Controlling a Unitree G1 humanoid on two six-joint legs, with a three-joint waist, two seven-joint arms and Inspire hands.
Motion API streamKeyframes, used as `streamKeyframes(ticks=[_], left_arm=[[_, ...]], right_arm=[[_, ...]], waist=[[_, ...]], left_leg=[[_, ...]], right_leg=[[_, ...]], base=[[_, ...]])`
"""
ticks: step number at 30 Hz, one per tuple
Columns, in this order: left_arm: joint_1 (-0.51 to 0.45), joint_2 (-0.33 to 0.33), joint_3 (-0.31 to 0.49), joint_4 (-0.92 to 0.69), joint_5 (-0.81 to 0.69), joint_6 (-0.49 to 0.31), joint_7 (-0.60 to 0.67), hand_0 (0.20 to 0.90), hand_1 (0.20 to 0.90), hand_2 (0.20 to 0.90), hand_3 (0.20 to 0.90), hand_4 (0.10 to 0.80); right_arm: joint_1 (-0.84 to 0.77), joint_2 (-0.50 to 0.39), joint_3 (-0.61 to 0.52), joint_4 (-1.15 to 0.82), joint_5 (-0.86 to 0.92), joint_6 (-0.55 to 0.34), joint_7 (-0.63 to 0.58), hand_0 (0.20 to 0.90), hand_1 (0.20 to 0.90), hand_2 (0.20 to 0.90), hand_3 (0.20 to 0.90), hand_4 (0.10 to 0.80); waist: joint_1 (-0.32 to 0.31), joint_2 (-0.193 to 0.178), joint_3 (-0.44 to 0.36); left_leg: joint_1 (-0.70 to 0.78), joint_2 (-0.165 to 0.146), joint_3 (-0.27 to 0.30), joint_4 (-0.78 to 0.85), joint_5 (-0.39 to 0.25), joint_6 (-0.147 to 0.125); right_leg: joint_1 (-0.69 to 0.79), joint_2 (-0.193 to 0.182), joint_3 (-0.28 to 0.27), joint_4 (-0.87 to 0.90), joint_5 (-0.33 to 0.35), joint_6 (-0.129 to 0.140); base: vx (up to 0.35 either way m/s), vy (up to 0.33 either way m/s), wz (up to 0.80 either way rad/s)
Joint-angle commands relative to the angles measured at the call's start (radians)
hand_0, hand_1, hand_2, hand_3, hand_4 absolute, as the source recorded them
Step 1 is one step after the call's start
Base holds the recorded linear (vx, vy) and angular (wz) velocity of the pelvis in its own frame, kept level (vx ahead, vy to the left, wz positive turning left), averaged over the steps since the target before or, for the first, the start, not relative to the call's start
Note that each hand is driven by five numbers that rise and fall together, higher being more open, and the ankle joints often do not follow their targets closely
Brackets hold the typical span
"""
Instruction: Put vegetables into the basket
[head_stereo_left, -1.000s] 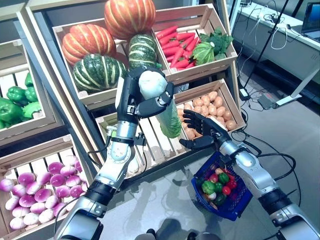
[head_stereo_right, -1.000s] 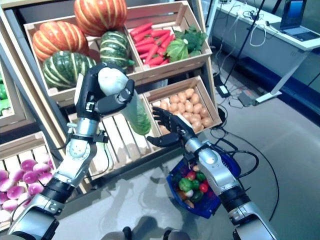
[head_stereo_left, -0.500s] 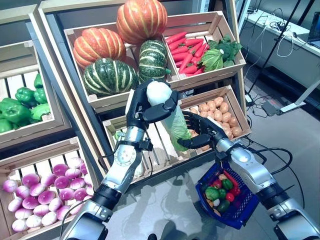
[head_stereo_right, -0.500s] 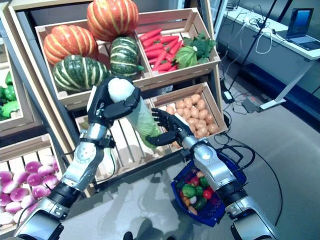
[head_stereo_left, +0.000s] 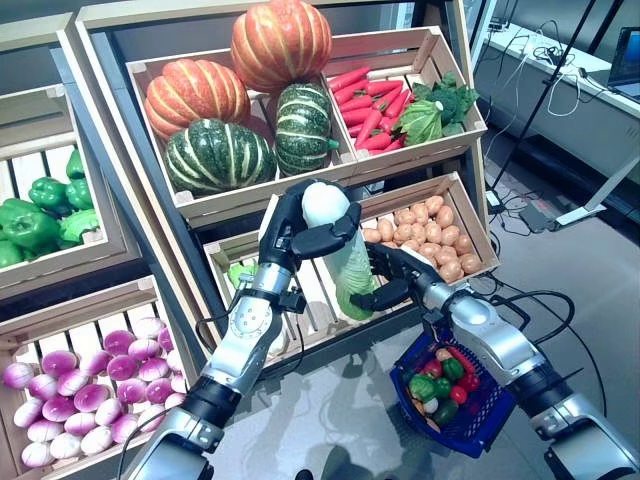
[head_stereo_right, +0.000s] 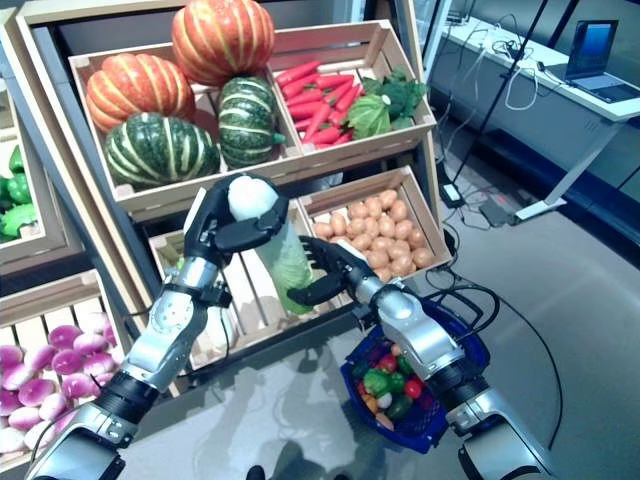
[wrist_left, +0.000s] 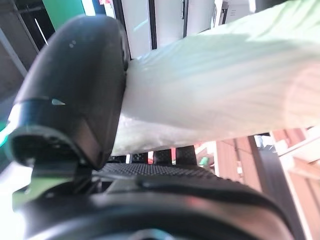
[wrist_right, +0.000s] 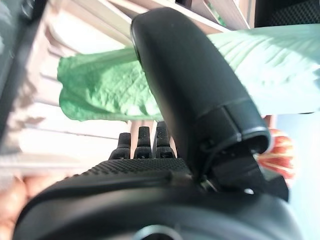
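Your left hand (head_stereo_left: 300, 215) clamped on cabbage (head_stereo_left: 345, 262), white stem up, leaves hanging. Right hand (head_stereo_left: 395, 280) has closed in since second ago, fingers relaxed, at leaf end. Handover imminent; basket (head_stereo_left: 478, 425) at 5 o'clock.

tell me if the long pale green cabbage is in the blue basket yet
Not yet. The long pale green cabbage hangs leaf-end down in the left hand, in front of the wooden crates. The right hand is at its leafy end.
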Motion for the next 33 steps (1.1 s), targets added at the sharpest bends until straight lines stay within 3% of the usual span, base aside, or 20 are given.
streamKeyframes(ticks=[1, 5, 11, 13, 29, 30, 31, 32, 33], left_arm=[[-0.124, -0.096, -0.099, -0.074, -0.136, -0.083, -0.096, 0.3, 0.3, 0.3, 0.3, 0.4], [-0.149, -0.115, -0.122, -0.058, -0.241, -0.054, -0.181, 0.3, 0.3, 0.3, 0.3, 0.4], [-0.119, -0.131, -0.155, -0.034, -0.377, -0.005, -0.353, 0.3, 0.3, 0.3, 0.3, 0.4], [-0.108, -0.131, -0.158, -0.034, -0.379, -0.004, -0.363, 0.3, 0.3, 0.3, 0.3, 0.4], [-0.096, -0.097, -0.152, 0.001, -0.308, -0.011, -0.339, 0.3, 0.3, 0.3, 0.3, 0.4], [-0.098, -0.095, -0.154, 0.005, -0.302, -0.005, -0.332, 0.425, 0.425, 0.425, 0.425, 0.483], [-0.098, -0.091, -0.154, 0.01, -0.3, 0.017, -0.326, 0.773, 0.773, 0.773, 0.773, 0.715], [-0.097, -0.089, -0.152, 0.013, -0.294, 0.029, -0.326, 0.9, 0.9, 0.9, 0.9, 0.8], [-0.094, -0.085, -0.151, 0.015, -0.281, 0.043, -0.325, 0.9, 0.9, 0.9, 0.9, 0.8]], right_arm=[[-0.192, 0.1, 0.017, 0.115, 0.184, -0.038, 0.07, 0.9, 0.9, 0.9, 0.9, 0.8], [-0.236, 0.136, 0.027, 0.221, 0.352, -0.026, 0.202, 0.9, 0.9, 0.9, 0.9, 0.8], [-0.266, 0.14, -0.003, 0.303, 0.462, -0.038, 0.44, 0.9, 0.9, 0.9, 0.9, 0.8], [-0.278, 0.129, -0.012, 0.321, 0.465, -0.057, 0.43, 0.302, 0.302, 0.302, 0.302, 0.402], [-0.288, 0.052, -0.031, 0.303, 0.346, -0.182, 0.258, 0.3, 0.3, 0.3, 0.3, 0.4], [-0.288, 0.047, -0.035, 0.31, 0.345, -0.185, 0.253, 0.3, 0.3, 0.3, 0.3, 0.4], [-0.284, 0.044, -0.039, 0.315, 0.342, -0.19, 0.24, 0.3, 0.3, 0.3, 0.3, 0.4], [-0.278, 0.041, -0.044, 0.318, 0.341, -0.193, 0.235, 0.3, 0.3, 0.3, 0.3, 0.4], [-0.27, 0.039, -0.053, 0.316, 0.338, -0.189, 0.228, 0.3, 0.3, 0.3, 0.3, 0.4]], waist=[[0.028, -0.031, -0.086], [0.046, -0.031, -0.082], [0.063, -0.029, -0.092], [0.064, -0.028, -0.096], [0.037, -0.021, -0.106], [0.036, -0.019, -0.104], [0.034, -0.018, -0.102], [0.033, -0.016, -0.1], [0.031, -0.014, -0.098]], left_leg=[[-0.003, -0.041, -0.028, 0.0, -0.08, 0.031], [0.002, -0.041, -0.04, 0.0, -0.081, 0.029], [0.022, -0.044, -0.059, 0.0, -0.089, 0.029], [0.027, -0.045, -0.063, 0.0, -0.091, 0.029], [0.028, -0.043, -0.037, 0.0, -0.087, 0.036], [0.028, -0.043, -0.037, 0.0, -0.087, 0.036], [0.028, -0.044, -0.037, 0.0, -0.087, 0.037], [0.029, -0.043, -0.035, 0.0, -0.088, 0.038], [0.03, -0.043, -0.032, 0.0, -0.089, 0.038]], right_leg=[[0.016, 0.0, 0.012, 0.001, -0.015, -0.071], [0.025, -0.002, -0.001, 0.001, -0.018, -0.074], [0.049, -0.005, -0.01, 0.001, -0.025, -0.075], [0.054, -0.005, -0.009, 0.001, -0.026, -0.074], [0.043, -0.006, 0.014, 0.001, -0.014, -0.07], [0.042, -0.006, 0.015, 0.001, -0.014, -0.07], [0.042, -0.005, 0.017, 0.001, -0.013, -0.07], [0.043, -0.006, 0.018, 0.001, -0.014, -0.069], [0.043, -0.006, 0.018, 0.001, -0.014, -0.069]], base=[[-0.016, 0.0, 0.08], [-0.017, 0.003, 0.1], [0.023, 0.013, 0.08], [0.051, 0.022, 0.11], [0.003, 0.007, 0.0], [-0.02, 0.014, -0.11], [-0.016, 0.015, -0.07], [-0.013, 0.015, -0.07], [-0.011, 0.013, -0.06]])
